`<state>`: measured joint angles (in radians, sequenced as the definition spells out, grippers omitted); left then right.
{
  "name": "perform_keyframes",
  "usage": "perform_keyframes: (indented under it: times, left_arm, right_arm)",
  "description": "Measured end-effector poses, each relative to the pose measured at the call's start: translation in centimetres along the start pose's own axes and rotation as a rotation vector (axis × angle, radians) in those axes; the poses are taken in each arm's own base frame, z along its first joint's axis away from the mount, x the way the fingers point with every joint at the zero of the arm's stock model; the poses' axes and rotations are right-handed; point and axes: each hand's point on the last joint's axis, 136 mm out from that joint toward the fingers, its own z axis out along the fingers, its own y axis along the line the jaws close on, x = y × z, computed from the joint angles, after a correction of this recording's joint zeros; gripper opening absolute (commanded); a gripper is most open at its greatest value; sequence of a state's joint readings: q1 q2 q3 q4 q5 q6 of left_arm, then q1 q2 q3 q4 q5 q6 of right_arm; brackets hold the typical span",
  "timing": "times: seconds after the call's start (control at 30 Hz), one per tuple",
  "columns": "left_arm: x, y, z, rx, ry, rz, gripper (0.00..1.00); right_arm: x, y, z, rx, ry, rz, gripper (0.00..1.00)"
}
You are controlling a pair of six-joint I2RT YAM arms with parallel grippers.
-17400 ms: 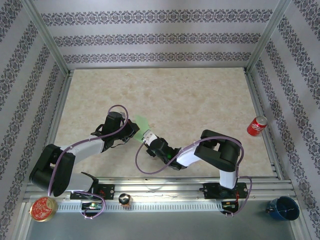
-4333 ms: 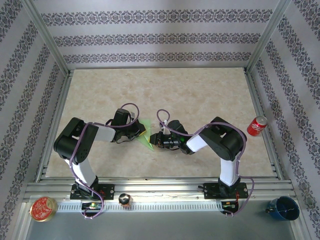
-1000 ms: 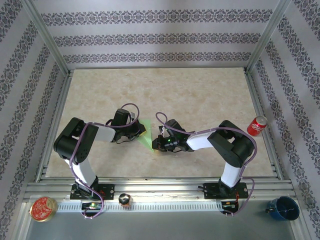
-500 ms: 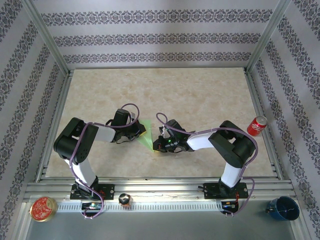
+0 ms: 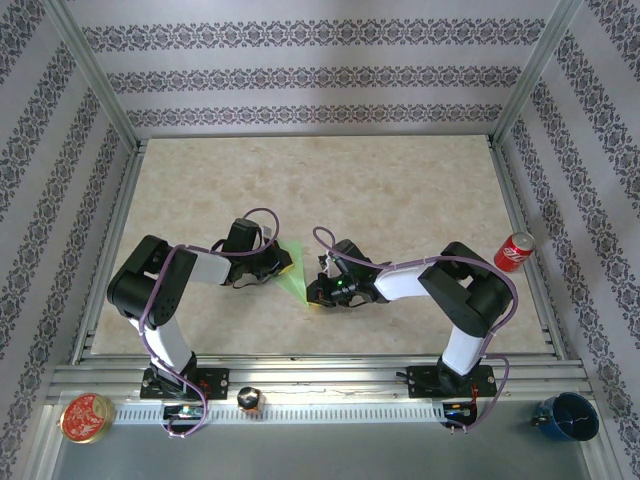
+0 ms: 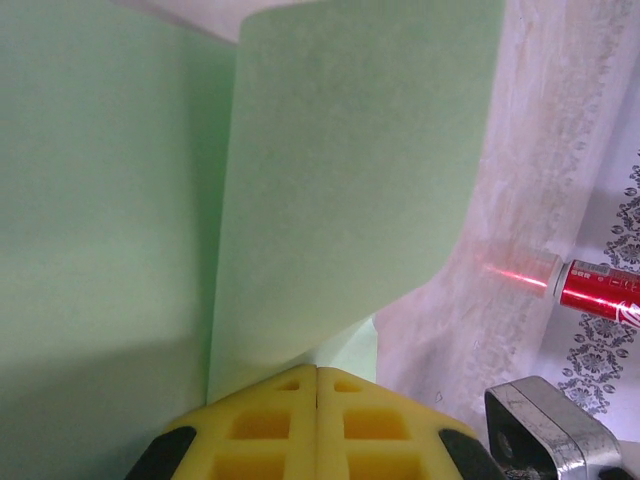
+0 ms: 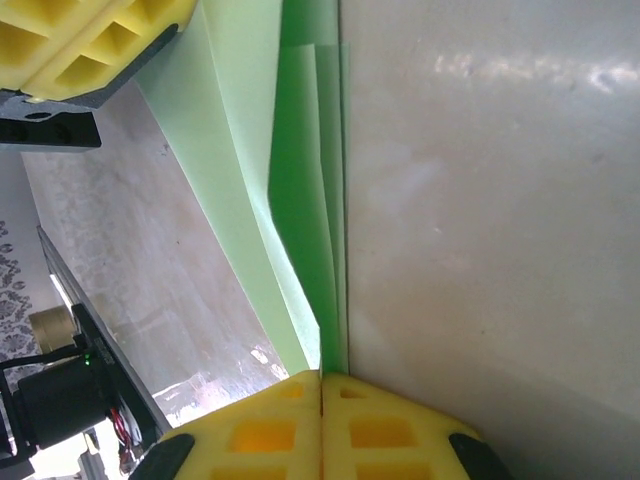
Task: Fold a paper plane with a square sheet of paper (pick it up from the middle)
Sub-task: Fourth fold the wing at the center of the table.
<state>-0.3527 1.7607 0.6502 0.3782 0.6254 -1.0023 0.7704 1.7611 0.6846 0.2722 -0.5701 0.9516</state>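
Paper plane (image 5: 293, 283): thin pale-green, creased, seemingly half-folded; left hand (image 6: 317, 372) and right hand (image 7: 321, 378) both pinch it.

- The left arm (image 5: 165, 287) and the right arm (image 5: 472, 300) are built alike: bulky black joint housings alternate with smooth white link shells.
- A thin purple cable (image 5: 262, 214) runs along each arm and stands up in a loop just behind the jaws.
- The pads (image 6: 270, 432) of the jaws are bright yellow blocks with moulded rectangular recesses, set on rounded black carriers; the right arm's pads (image 7: 250, 440) look the same.
- A small green light (image 5: 339, 287) glows on the right arm's black housing just behind its jaws.
- At the end farthest from the jaws, each arm has a black base block (image 5: 186, 381) with red details, fixed to a silver rail (image 5: 330, 385).
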Motion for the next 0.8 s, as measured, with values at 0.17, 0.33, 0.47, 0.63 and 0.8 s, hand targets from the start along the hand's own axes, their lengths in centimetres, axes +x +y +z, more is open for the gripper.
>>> perform_keyframes:
  times: [0.17,0.33,0.47,0.63,0.8]
  left_arm:
    - [0.0,0.0,0.0,-0.002,-0.003,0.001,0.02]
    - [-0.2,0.0,0.0,-0.005,-0.011,0.002,0.01]
    - [-0.3,0.1,-0.1,-0.009,-0.019,0.002,0.01]
    - [-0.4,0.1,-0.1,-0.010,-0.022,0.003,0.01]
    - [-0.4,0.1,-0.1,-0.010,-0.022,0.002,0.01]
  right_arm:
    - [0.3,0.2,-0.3,-0.002,0.013,-0.004,0.17]
    - [0.8,0.7,-1.4,0.003,0.023,0.003,0.20]
    - [0.0,2.1,-3.1,-0.026,-0.020,-0.014,0.19]
    - [-1.4,4.1,-3.5,-0.059,-0.039,-0.038,0.11]
    - [-3.7,6.2,-2.1,-0.083,-0.035,-0.066,0.06]
